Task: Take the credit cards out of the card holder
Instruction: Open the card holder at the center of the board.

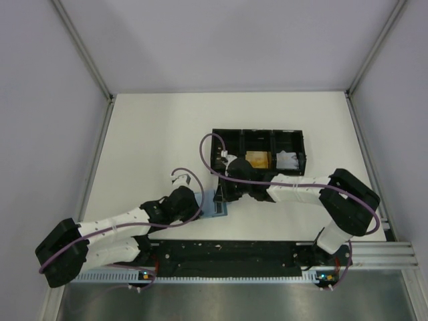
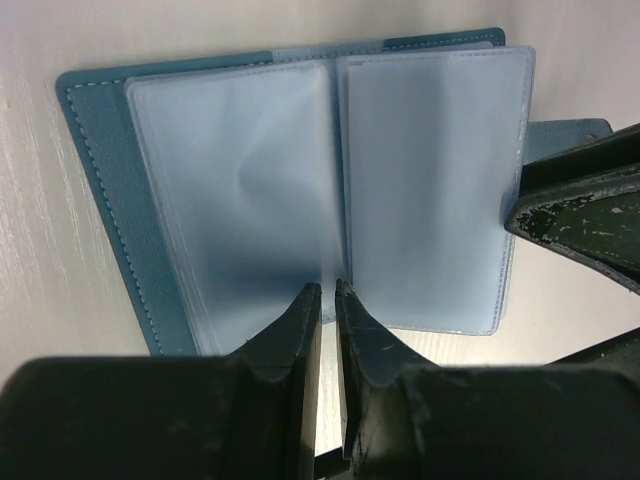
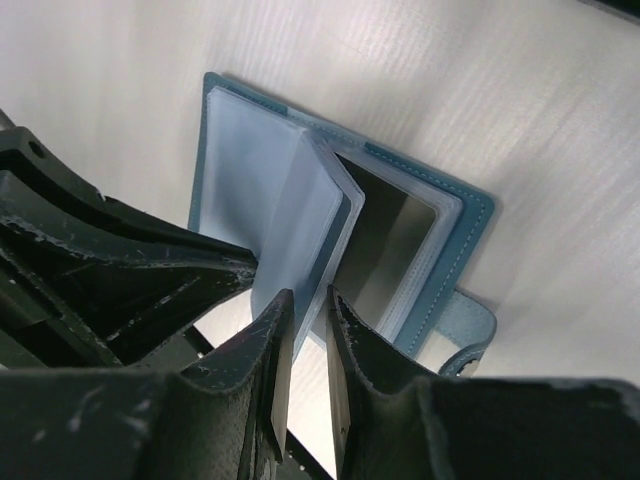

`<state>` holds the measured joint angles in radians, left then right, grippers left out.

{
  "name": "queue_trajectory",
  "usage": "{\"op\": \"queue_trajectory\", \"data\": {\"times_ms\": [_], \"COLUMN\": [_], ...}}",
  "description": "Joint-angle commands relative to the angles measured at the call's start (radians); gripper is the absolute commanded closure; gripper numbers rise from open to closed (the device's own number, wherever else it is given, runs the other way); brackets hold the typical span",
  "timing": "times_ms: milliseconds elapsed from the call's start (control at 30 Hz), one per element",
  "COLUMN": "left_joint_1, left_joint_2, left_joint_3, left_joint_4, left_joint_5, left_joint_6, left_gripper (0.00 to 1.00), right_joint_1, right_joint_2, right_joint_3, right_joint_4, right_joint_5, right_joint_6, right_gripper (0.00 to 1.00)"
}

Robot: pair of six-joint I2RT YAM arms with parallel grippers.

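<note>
The teal card holder point(image 1: 219, 208) lies open on the table, its pale blue sleeves up point(image 2: 240, 180). My left gripper point(image 2: 327, 290) is shut, tips at the holder's near edge by the centre fold. My right gripper point(image 3: 307, 298) is closed on the edge of several raised sleeve leaves point(image 3: 280, 200). Under them is a dark glossy rectangle point(image 3: 385, 235); I cannot tell whether it is the black card. The orange-gold card point(image 1: 257, 159) lies in the black tray's middle compartment. The top sleeves look empty.
The long black three-compartment tray point(image 1: 257, 132) stands just behind the holder, with a white wad of paper point(image 1: 289, 160) in its right compartment. Both grippers crowd the holder; the right gripper's fingers point(image 2: 580, 200) show at the holder's right edge.
</note>
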<state>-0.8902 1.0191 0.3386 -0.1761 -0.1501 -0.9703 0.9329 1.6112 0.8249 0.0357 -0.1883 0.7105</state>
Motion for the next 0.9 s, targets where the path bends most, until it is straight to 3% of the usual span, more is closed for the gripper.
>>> {"op": "queue_trajectory", "data": {"times_ms": [0, 100, 300, 533, 867], "left_joint_1": [-0.003, -0.003, -0.003, -0.003, -0.003], "left_joint_2": [-0.004, -0.002, -0.013, -0.034, -0.275], "left_joint_3": [0.013, 0.013, 0.005, 0.002, -0.073], "left_joint_4": [0.036, 0.036, 0.041, 0.041, -0.042], "left_joint_5": [0.003, 0.004, 0.0, 0.0, -0.104], "left_joint_6": [0.001, 0.002, -0.005, -0.013, -0.088], "left_gripper": [0.85, 0.85, 0.85, 0.85, 0.64], "right_joint_1": [0.001, 0.0, 0.001, 0.001, 0.038], "right_joint_2": [-0.016, -0.016, -0.013, 0.012, 0.098], "right_joint_3": [0.028, 0.02, 0.003, 0.025, 0.114], "right_joint_4": [0.087, 0.116, 0.161, 0.184, 0.155], "right_joint_5": [-0.065, -0.088, -0.111, -0.14, -0.148], "right_joint_6": [0.012, 0.023, 0.038, 0.035, 0.006], "right_gripper": [0.81, 0.81, 0.9, 0.9, 0.86]}}
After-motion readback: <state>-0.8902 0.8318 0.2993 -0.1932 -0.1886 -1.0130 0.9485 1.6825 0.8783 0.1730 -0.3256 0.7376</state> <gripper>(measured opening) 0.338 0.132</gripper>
